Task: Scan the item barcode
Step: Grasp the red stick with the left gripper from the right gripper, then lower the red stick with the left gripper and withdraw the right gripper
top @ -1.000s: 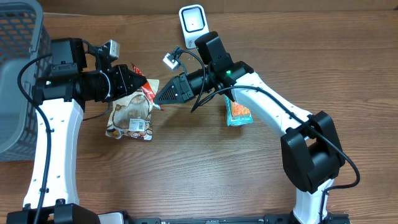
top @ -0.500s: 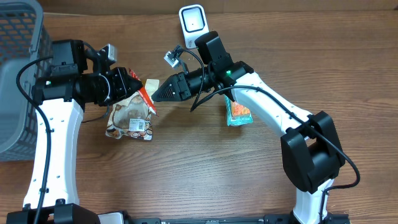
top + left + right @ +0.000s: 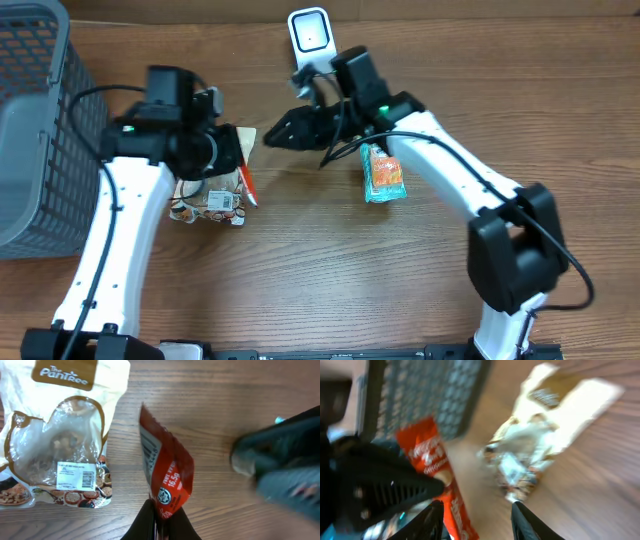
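Observation:
A red snack packet (image 3: 165, 475) hangs from my left gripper (image 3: 162, 521), which is shut on its lower end; a barcode shows on its white side. From overhead the packet (image 3: 247, 183) sits below the left gripper (image 3: 238, 165), above the table. My right gripper (image 3: 270, 137) stands open just right of it, apart from the packet. In the blurred right wrist view the packet (image 3: 427, 455) lies close inside one finger of the right gripper (image 3: 477, 520), not pinched. The white scanner (image 3: 310, 35) stands at the far edge.
A cream Pantree snack bag (image 3: 205, 200) lies flat under the left arm. An orange and green packet (image 3: 383, 175) lies under the right arm. A grey mesh basket (image 3: 35, 90) fills the far left corner.
The right gripper has opened off the red packet and pulled back to the right. The left arm has swung right with the packet still in its grip.

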Robot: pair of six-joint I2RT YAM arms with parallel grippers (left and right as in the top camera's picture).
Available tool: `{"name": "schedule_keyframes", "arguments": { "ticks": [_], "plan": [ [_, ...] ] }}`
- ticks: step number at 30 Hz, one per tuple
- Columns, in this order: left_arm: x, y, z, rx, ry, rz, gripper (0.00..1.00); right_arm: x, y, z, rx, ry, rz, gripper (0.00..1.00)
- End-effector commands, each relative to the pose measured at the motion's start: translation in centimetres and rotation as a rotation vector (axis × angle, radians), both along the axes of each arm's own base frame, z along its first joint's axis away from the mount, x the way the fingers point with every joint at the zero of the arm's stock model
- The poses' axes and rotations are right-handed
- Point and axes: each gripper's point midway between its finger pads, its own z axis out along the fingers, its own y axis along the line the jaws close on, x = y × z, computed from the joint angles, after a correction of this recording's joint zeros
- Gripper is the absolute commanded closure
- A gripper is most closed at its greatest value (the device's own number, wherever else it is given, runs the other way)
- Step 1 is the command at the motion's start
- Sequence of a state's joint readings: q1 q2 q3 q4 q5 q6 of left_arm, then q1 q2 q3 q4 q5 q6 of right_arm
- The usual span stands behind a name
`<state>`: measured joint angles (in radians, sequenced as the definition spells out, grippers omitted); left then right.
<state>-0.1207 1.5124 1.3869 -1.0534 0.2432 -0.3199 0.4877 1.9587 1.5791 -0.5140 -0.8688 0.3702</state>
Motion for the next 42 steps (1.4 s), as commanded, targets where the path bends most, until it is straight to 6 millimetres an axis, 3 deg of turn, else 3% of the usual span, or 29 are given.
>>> {"name": "schedule_keyframes", "arguments": {
  "ticks": [1, 6, 11, 17, 19, 21, 24, 30, 38, 40, 42],
  "plan": [
    [0.4, -0.3, -1.1, 0.105, 0.007, 0.012, 0.96, 2.6, -5.0, 3.7, -0.088, -0.124, -0.186, 0.55],
    [0.3, -2.5, -3.8, 0.161, 0.069, -0.033, 0.96, 3.5, -11.9, 3.8, -0.176, -0.068, -0.311, 0.54],
    [0.0, -4.7, -7.6, 0.194, 0.159, -0.102, 0.96, 3.0, -17.9, 0.8, -0.339, 0.046, -0.407, 0.53],
    [0.7, -5.6, -11.1, 0.217, 0.212, -0.123, 0.96, 2.3, -22.6, -1.8, -0.555, 0.096, -0.504, 0.46],
    [1.0, -5.6, -11.1, 0.212, 0.204, -0.114, 0.91, 2.3, -23.1, -2.1, -0.587, 0.096, -0.516, 0.44],
    [1.2, -5.6, -10.8, 0.2, 0.198, -0.092, 0.78, 2.3, -23.2, -2.1, -0.591, 0.095, -0.515, 0.43],
    [1.5, -5.6, -10.8, 0.197, 0.188, -0.089, 0.48, 2.3, -23.2, -2.1, -0.59, 0.095, -0.515, 0.43],
    [1.3, -5.5, -10.8, 0.197, 0.2, -0.077, 0.38, 2.0, -23.2, -2.3, -0.596, 0.107, -0.511, 0.42],
    [1.5, -5.6, -10.8, 0.189, 0.195, -0.056, 0.35, 0.8, -23.4, -2.8, -0.618, 0.156, -0.496, 0.42],
    [1.6, -5.7, -10.8, 0.188, 0.19, -0.056, 0.11, 0.2, -23.5, -2.9, -0.627, 0.178, -0.489, 0.41],
    [1.9, -5.8, -10.7, 0.184, 0.18, -0.055, 0.05, -0.2, -23.5, -3.1, -0.636, 0.198, -0.483, 0.41]
  ]
}}
